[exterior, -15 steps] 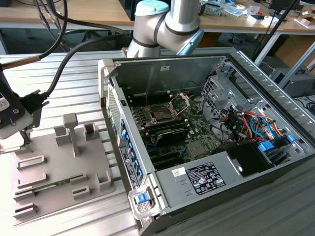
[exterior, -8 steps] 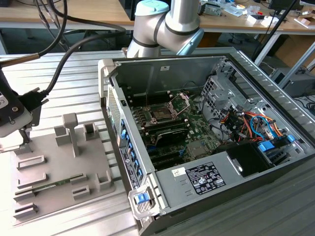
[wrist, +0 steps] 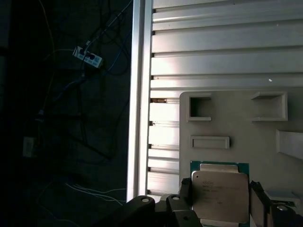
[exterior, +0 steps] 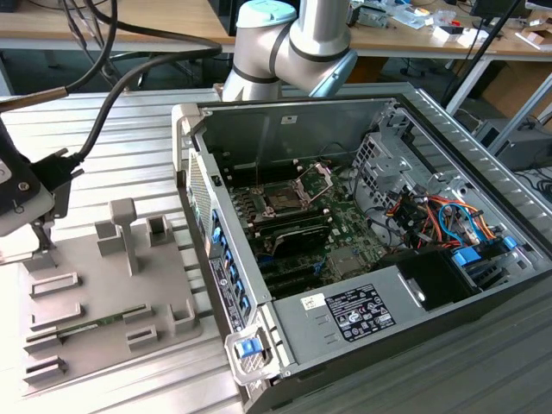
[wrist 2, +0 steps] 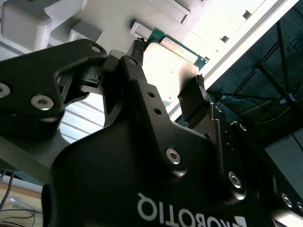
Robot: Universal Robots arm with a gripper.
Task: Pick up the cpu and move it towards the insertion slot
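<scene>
**Chip pinched at the tray, socket well off**

- The claw [wrist 2: 169, 62] is closed down to the width of the chip [wrist: 220, 194]. In both wrist views one of its fingers [wrist 2: 138, 47] sits against each of two opposite edges, pale top face up and a green border showing. I read this as a grip on the chip.
- The chip sits over the corner of the grey tray [exterior: 86, 267], close to the edge of the ribbed table [exterior: 103, 138]. It has left the tray surface.
- The socket [exterior: 283, 200] lies on the green board inside the open computer case [exterior: 285, 112], with its metal plate hinged up. It is well apart from the claw, towards the exterior view's right.

Handling notes (judgement):
- The hold is on thin edges only, so the grip is slight. Any tilt or jerk could twist the chip out.
- Best carried flat and level, kept well up during any sideways travel, so the underside does not scrape the tray.
- The near wall of the case stands between tray and socket. The path needs height to pass over it.
- The tray's upright post [exterior: 123, 226] and the thick cable [exterior: 103, 95] near the wrist are things to avoid snagging.
- Keeping the chip's edges square to the socket frame during the approach should save correction later.
</scene>
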